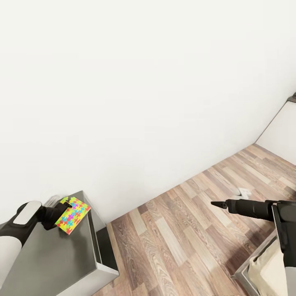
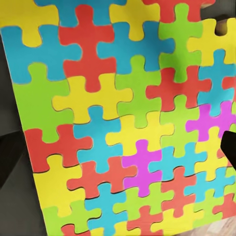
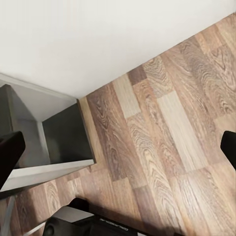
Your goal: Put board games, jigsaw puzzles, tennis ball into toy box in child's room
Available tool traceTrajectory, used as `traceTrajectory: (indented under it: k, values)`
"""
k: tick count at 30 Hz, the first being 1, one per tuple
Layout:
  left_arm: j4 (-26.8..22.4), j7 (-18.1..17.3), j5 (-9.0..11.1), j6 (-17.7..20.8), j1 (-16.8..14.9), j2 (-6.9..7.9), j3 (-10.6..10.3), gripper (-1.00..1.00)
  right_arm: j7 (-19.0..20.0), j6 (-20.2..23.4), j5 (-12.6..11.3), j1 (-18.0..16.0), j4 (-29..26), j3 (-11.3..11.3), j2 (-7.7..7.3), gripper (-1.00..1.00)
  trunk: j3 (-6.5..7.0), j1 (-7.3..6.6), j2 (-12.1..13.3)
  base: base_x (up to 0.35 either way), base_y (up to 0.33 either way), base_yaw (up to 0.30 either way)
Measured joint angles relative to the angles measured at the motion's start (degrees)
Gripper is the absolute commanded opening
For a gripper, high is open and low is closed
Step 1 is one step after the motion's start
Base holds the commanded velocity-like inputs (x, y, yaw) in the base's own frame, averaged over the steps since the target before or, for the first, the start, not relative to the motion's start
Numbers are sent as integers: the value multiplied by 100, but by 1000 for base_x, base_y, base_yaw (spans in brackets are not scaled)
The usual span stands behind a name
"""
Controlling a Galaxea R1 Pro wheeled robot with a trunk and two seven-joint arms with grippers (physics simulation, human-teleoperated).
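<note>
My left gripper (image 1: pixel 65 209) is shut on a jigsaw puzzle (image 1: pixel 74 214), a thin square slab of yellow, green, blue, red and pink interlocking pieces. It holds the slab tilted over the far end of the grey table (image 1: pixel 53 255). In the left wrist view the jigsaw puzzle (image 2: pixel 118 123) is very close, with one dark fingertip (image 2: pixel 229 147) at its edge. My right gripper (image 1: pixel 213 203) reaches out over the wood floor, away from the table; its fingertips (image 3: pixel 7 153) stand wide apart and it is open with nothing in it.
A white wall runs behind the table and meets the plank floor (image 1: pixel 181 234). The table's dark end panel (image 3: pixel 64 132) faces the floor. A bed corner with pale bedding (image 1: pixel 267 267) sits under the right arm. A small white object (image 1: pixel 244 191) lies on the floor.
</note>
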Motion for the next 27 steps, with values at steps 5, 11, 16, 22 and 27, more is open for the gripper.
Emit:
traceTrajectory:
  k: [5, 11, 16, 22, 27]
  values:
    - [-1, 0, 1, 0, 0, -1, 0, 100, 0, 0, 0, 0, 0, 1, 2, 100, 0, 0, 0, 0, 0, -26]
    - [-2, 0, 1, 0, 0, -1, -1, 100, 0, 0, 1, 1, 0, 1, -1, 100, 0, 0, 0, 0, 0, -9]
    - [-3, 0, 1, 0, 0, -1, -1, 100, 0, 0, 0, 0, 0, -4, -1, 100, 0, 0, 0, 0, 0, -31]
    - [-4, 0, 0, 0, -1, -2, -2, 100, 0, 0, -1, 3, -1, -2, 4, 100, 0, 0, 0, 0, 0, -167]
    - [-7, 0, -1, 0, -1, -2, -1, 100, 0, 0, -1, 3, -1, 0, 1, 100, 0, 0, 0, 0, 0, -190]
